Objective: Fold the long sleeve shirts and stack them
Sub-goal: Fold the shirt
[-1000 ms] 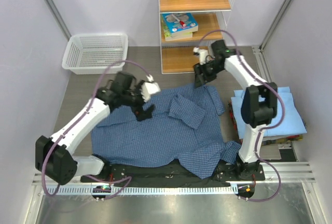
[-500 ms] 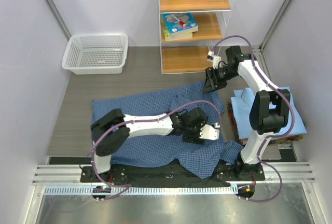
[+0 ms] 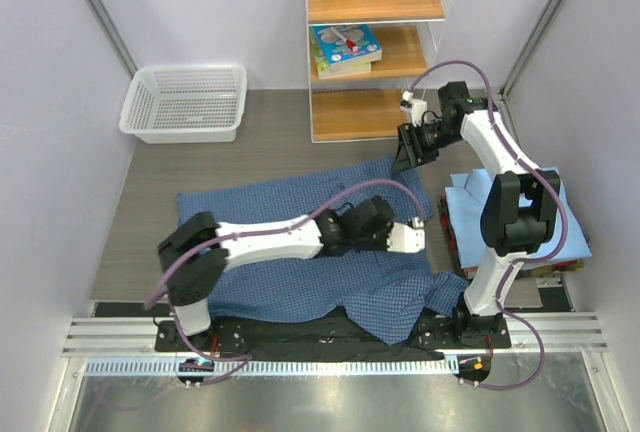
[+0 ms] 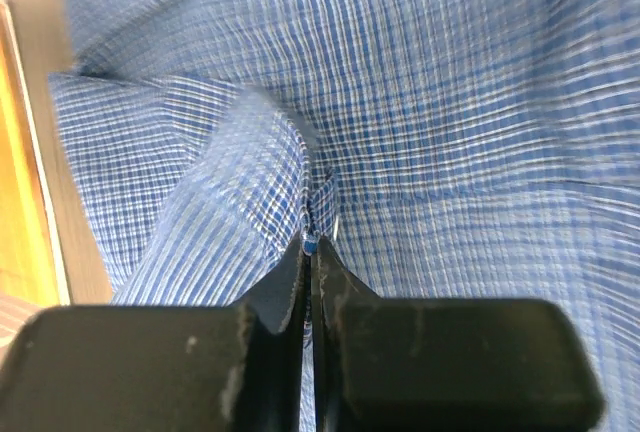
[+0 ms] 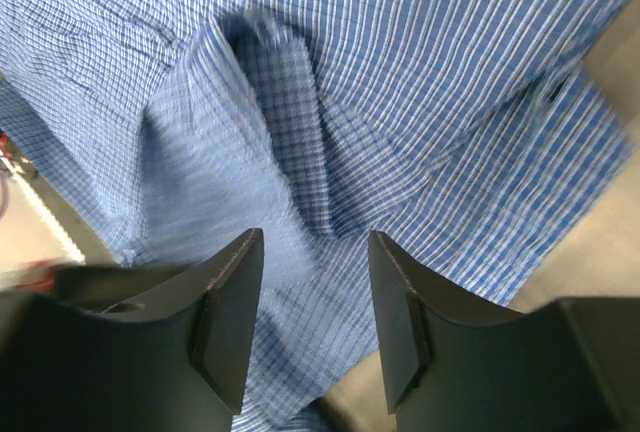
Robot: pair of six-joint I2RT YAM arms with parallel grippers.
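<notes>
The dark blue checked shirt (image 3: 280, 287) lies spread over the middle of the top view. Its left edge runs fairly straight. Its upper edge slants up toward the right, and its lower right part is bunched in loose folds by the arm bases at the bottom of the frame. The plain light blue shirt (image 3: 570, 227) sits folded at the right edge of the frame. The checked shirt's right edge comes close beside it, leaving only a narrow gap there.

The left gripper (image 4: 310, 248) is stretched across to the right half of the checked shirt. Its jaws are clenched on a small raised ridge of the checked cloth, which puckers upward from the pinch in the left wrist view. The right gripper (image 5: 312, 247) hangs above the shirt's upper right corner with its jaws apart and nothing between them. Only cloth and a little bare surface show below it.

Bare table (image 3: 150, 192) shows to the left of the shirt and in a band above it. That band reaches the white mesh basket (image 3: 185, 102) at upper left and the wooden shelf unit (image 3: 345, 117) at top centre.
</notes>
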